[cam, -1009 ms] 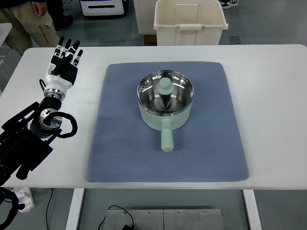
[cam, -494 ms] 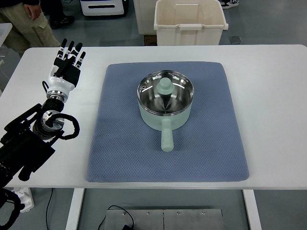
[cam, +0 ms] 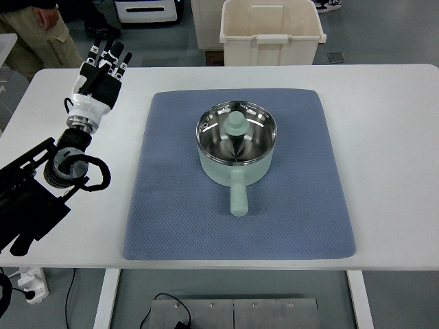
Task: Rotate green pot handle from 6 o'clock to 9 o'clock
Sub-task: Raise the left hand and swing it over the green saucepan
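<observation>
Inventory, my top-view feed:

1. Bench (cam: 384, 137) – white top, fills most of the view. I see its legs at the near edge.
2. Mat (cam: 171, 205) – blue-grey, textured, lies flat at bench centre.
3. Green pot (cam: 236, 147) – pale green outside, shiny steel inside, sits upright on the mat, slightly far of mat centre. Nothing touches it.
4. Pot handle (cam: 237, 197) – straight, pale green, points toward the near edge, i.e. 6 o'clock posn. Lies over the mat, free of any hand.
5. Knob (cam: 236, 124) – pale green, shows inside the pot opening; I take it as a lid knob, but can't tell if the lid is glass or what it rests on.
6. Left robot hand (cam: 101, 74) – black and white, over the far-left part of the bench, fingers spread and pointing far, holding nothing. Well apart from the pot, left of the mat edge. Its arm w/ black cabling comes in from the near-left.
7. Right arm – not in my view.
8. Bin (cam: 271, 31) – cream plastic, on the floor beyond the far bench edge.
9. Person (cam: 34, 34) – khaki trousers, a bare hand and dark sleeve, standing at far left beyond the bench.
</observation>
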`<control>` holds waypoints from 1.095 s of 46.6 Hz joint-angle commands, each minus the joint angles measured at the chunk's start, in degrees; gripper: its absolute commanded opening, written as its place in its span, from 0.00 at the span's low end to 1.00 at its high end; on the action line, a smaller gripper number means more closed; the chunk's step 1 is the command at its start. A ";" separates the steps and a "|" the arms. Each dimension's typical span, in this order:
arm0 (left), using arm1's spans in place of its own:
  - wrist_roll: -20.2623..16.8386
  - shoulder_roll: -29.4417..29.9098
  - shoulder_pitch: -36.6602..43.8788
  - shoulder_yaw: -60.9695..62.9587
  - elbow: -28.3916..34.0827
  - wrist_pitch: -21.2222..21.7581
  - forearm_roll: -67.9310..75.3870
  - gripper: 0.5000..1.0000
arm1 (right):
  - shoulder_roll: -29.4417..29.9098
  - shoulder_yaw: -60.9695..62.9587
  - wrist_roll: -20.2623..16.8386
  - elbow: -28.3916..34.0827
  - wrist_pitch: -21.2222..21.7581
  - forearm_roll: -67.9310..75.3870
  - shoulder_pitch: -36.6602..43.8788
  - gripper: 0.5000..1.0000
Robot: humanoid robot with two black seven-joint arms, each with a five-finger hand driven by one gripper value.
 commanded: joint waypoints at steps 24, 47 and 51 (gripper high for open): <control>-3.09 9.54 -1.80 -1.37 -16.27 -0.18 6.53 1.00 | 0.00 0.00 0.01 0.01 0.02 0.01 0.01 1.00; -2.65 10.86 -10.06 -0.84 -21.89 -2.99 11.53 1.00 | 0.00 0.00 0.01 -0.08 0.02 0.01 0.01 1.00; -2.65 10.86 -10.15 -0.58 -22.77 -4.92 13.81 1.00 | 0.00 0.00 0.01 0.01 0.02 0.01 0.01 1.00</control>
